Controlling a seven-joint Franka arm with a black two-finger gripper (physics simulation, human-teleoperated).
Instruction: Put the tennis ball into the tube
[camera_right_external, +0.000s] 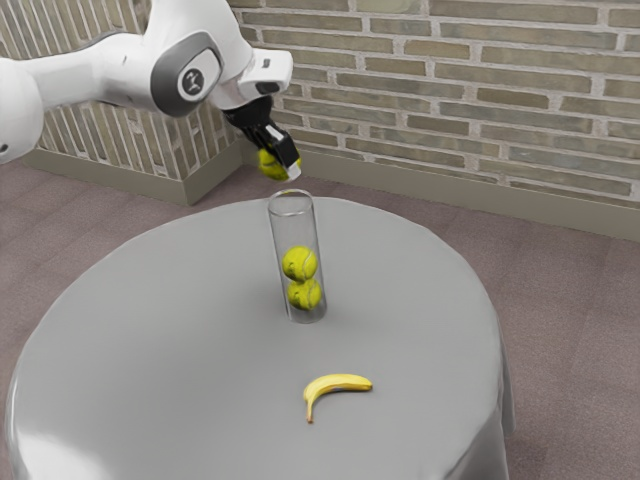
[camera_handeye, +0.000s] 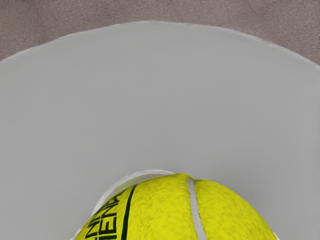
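In the exterior view my gripper (camera_right_external: 283, 164) is shut on a yellow-green tennis ball (camera_right_external: 271, 165), held above and slightly to the exterior view's left of the tube's mouth. The clear tube (camera_right_external: 284, 228) stands upright on the table, with two tennis balls (camera_right_external: 300, 264) stacked at its bottom. From the wrist view, the held tennis ball (camera_handeye: 175, 212) looks large, with dark lettering and a pale seam. Part of the tube's rim (camera_handeye: 112, 189) curves out from behind that ball.
A banana (camera_right_external: 338, 383) lies on the round grey table (camera_right_external: 180, 330), nearer the camera than the tube. Behind the table rises a brick wall (camera_right_external: 480, 100).
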